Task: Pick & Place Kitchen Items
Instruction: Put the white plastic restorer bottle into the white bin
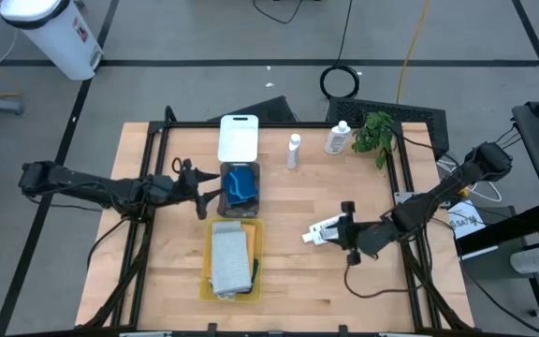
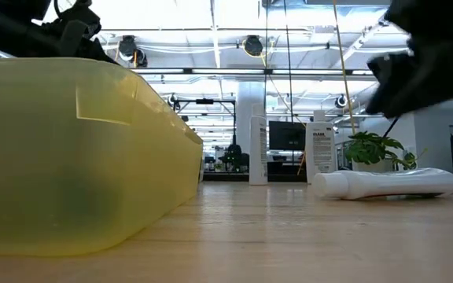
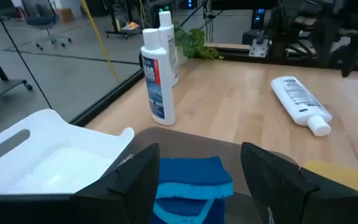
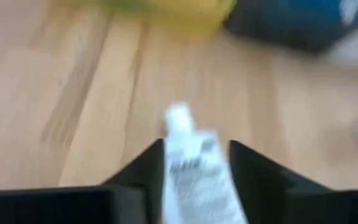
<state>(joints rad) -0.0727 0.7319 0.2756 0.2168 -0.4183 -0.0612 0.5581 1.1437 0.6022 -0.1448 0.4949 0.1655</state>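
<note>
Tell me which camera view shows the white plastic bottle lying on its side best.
The left wrist view: the lying white plastic bottle shows whole, label and cap clear. The low view shows its side only. The high view shows it small; the right wrist view shows it blurred.
</note>
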